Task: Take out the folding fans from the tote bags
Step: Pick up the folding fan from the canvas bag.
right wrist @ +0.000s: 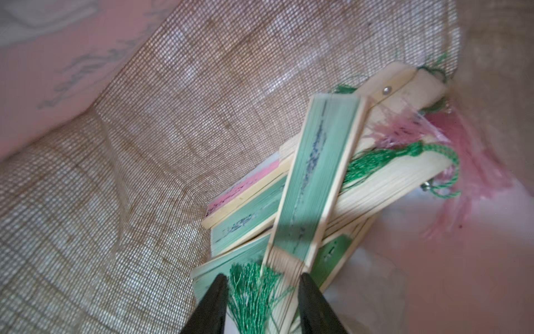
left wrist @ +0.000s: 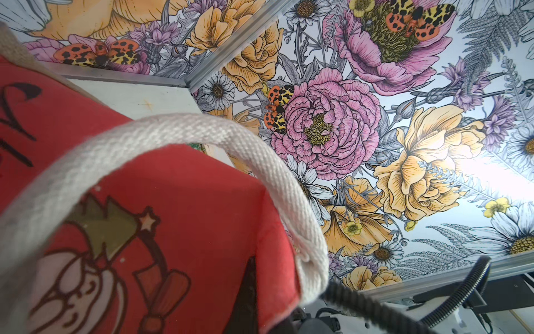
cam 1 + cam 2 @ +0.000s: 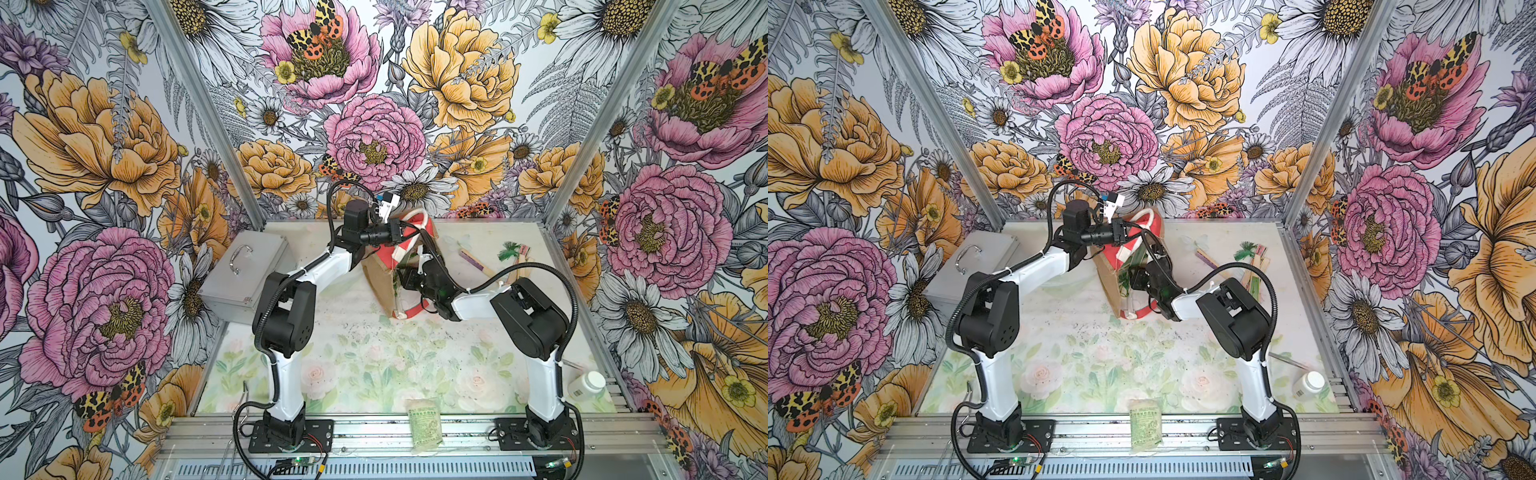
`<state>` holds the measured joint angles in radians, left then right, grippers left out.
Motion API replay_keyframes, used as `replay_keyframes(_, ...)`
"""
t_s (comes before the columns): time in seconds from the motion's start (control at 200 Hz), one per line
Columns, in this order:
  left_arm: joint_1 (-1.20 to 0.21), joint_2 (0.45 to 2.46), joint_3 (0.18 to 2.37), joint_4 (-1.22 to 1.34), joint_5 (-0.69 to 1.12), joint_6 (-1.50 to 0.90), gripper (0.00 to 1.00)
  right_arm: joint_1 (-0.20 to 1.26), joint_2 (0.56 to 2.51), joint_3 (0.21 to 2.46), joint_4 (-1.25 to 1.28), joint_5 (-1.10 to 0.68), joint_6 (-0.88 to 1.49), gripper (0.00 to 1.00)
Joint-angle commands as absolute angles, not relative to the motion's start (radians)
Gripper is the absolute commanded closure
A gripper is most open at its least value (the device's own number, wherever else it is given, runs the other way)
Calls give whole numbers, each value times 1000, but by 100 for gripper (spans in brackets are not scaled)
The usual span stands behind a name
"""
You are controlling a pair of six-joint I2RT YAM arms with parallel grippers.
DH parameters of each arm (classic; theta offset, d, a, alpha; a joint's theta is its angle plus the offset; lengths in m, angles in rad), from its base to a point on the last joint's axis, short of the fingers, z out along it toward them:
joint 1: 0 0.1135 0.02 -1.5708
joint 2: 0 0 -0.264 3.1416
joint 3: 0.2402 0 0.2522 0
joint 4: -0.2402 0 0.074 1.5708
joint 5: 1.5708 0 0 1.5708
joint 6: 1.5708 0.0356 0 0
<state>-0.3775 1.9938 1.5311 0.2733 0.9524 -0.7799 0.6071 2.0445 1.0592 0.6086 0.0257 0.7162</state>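
I read L gripper (image 3: pixel 398 232) closed on the bag (image 3: pixel 378 286) rim — prob. holding its mouth open — while R gripper (image 1: pixel 261 277) straddles a green fan (image 1: pixel 315 173) at the base, clamp unconfirmed.

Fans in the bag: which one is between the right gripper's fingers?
The green fan crossing on top of the pile: its ribbed end and a green tassel sit between the fingers of the right gripper. The rest lie underneath it.

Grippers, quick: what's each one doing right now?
Left gripper: closed, pinching the rim of the tote bag.
Right gripper: part open, straddling a green folding fan inside it.
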Motion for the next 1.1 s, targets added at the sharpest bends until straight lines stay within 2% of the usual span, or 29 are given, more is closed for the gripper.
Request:
replay_keyframes(0.0, -382, 1997, 1568, 362, 995, -823, 100, 625, 2058, 1013, 686, 148, 645, 58)
replay_keyframes(0.295, -392, 2012, 1598, 362, 993, -836, 100, 636, 2098, 1108, 517, 195, 670, 56)
replay_keyframes(0.61, -419, 2020, 1599, 363, 1023, -828, 100, 605, 2185, 1228, 456, 58, 829, 54)
replay_keyframes(1.096, -417, 2015, 1580, 363, 1007, -833, 100, 547, 2210, 1167, 743, -140, 974, 54)
